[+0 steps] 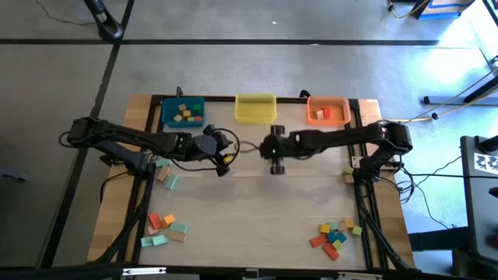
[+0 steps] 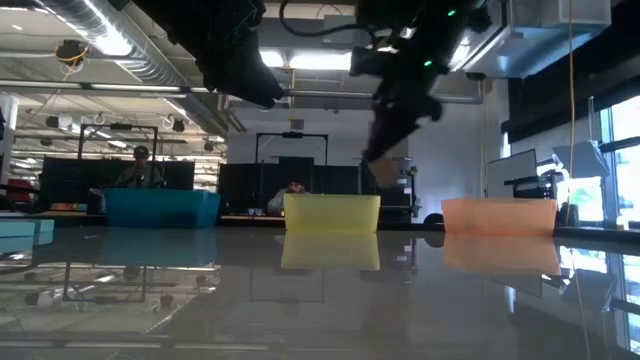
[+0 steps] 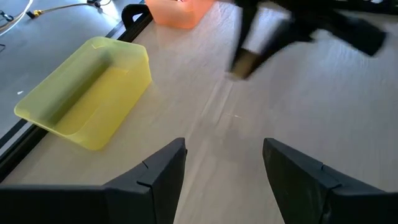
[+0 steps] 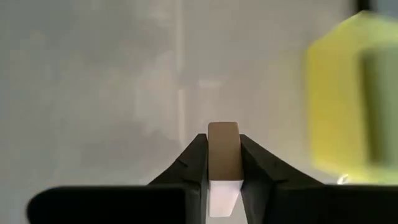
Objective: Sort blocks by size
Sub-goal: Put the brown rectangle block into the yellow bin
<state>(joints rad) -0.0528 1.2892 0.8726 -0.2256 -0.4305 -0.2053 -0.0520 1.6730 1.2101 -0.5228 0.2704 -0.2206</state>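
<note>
Pinching tan block [image 4: 223,148]; right gripper [image 4: 223,163] fingers.

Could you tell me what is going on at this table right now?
The right hand holds a tan block above the table's middle, near the yellow bin. The left hand hangs open and empty beside it. Some blocks already lie in the blue bin and orange bin; others wait in piles near the table's front corners.

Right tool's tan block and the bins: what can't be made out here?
- Tan block in the right tool: right wrist view, shape and size hidden by the fingers.
- Yellow bin: high view, plainly empty; low view, wall hides the inside.
- Left tool: open, holding nothing.
</note>
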